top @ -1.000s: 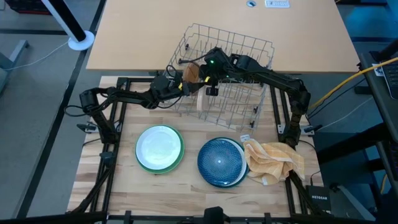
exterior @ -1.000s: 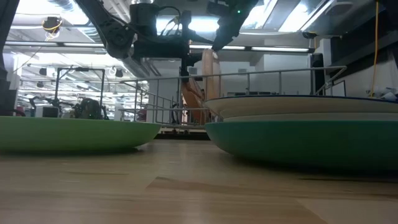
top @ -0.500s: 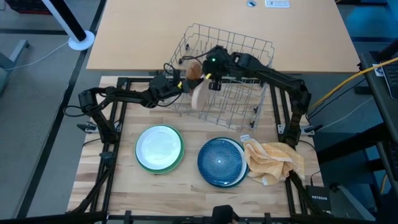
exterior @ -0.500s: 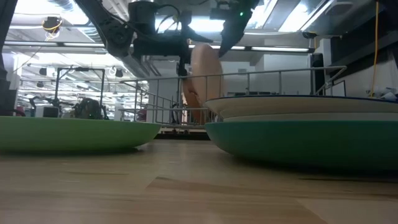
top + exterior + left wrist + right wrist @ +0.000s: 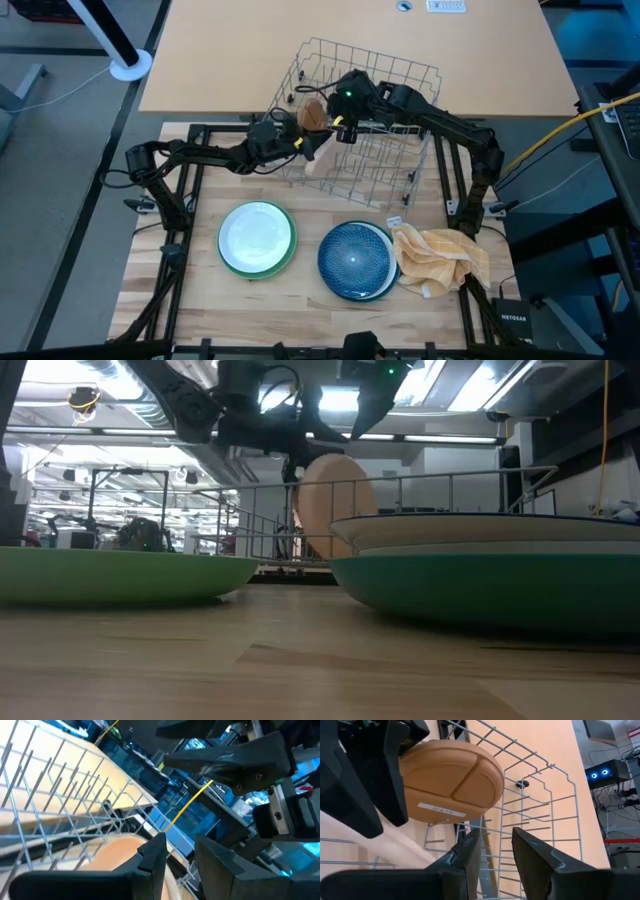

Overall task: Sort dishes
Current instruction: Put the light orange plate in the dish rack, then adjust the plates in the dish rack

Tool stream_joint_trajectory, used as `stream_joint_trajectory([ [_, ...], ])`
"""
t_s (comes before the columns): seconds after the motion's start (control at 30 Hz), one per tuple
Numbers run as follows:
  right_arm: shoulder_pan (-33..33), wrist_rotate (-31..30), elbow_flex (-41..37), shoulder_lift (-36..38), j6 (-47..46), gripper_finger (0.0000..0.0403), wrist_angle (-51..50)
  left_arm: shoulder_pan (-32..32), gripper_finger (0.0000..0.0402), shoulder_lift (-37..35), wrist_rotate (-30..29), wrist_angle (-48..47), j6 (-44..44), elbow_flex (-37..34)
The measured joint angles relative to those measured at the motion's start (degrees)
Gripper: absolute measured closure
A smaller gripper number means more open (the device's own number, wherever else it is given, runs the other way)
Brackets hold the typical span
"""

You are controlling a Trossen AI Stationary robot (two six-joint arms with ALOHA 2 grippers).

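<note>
Over wire rack (image 5: pixel 365 115): left gripper (image 5: pixel 300 141) closed on tan plate (image 5: pixel 318 152); right gripper (image 5: pixel 338 122) beside, parted, empty.

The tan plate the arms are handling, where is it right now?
In the high view, the tan plate is at the wire rack's left front corner, tilted, between the left claw and right claw.

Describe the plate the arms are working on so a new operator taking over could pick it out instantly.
Start at the grey wire rack at the table's far side. At its left end, where the left gripper and right gripper meet, a small tan plate leans on edge. A darker brown plate sits just behind it; the tan one is paler and nearer the table's front.
</note>
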State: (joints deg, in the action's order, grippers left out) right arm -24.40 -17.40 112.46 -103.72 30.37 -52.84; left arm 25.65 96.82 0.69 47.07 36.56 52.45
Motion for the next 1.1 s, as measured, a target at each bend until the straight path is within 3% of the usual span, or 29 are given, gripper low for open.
stream_joint_trajectory([
  [0.27, 0.0, -0.01, 0.04, 0.02, -0.09, 0.0286, -2.71, 0.36, 0.031, 0.07, -0.14, -0.47, -5.13, 3.47],
  [0.4, 0.0, -0.07, 0.04, 0.02, -0.2, 0.0286, -6.11, 0.16, 0.031, -0.95, 3.14, -0.06, -9.33, 5.0],
  [0.67, 0.0, -0.1, 0.04, 0.07, -0.37, 0.0286, -7.35, -2.59, 0.0309, -1.8, 5.51, -2.4, -10.21, 5.0],
  [0.8, 0.0, -0.1, 0.04, 0.09, -1.45, 0.0286, -7.93, -3.0, 0.0309, -2.39, 5.53, -2.54, -14.76, 4.96],
  [0.97, 0.0, -0.14, 0.07, 0.09, -2.84, 0.0286, -12.0, -0.21, 0.0309, -6.14, 5.47, -3.63, -15.74, 4.98],
  [1.1, 0.0, -0.14, 0.07, 0.09, -4.83, 0.0286, -14.56, 3.48, 0.0309, -10.18, 4.22, -11.42, -14.57, 4.98],
])
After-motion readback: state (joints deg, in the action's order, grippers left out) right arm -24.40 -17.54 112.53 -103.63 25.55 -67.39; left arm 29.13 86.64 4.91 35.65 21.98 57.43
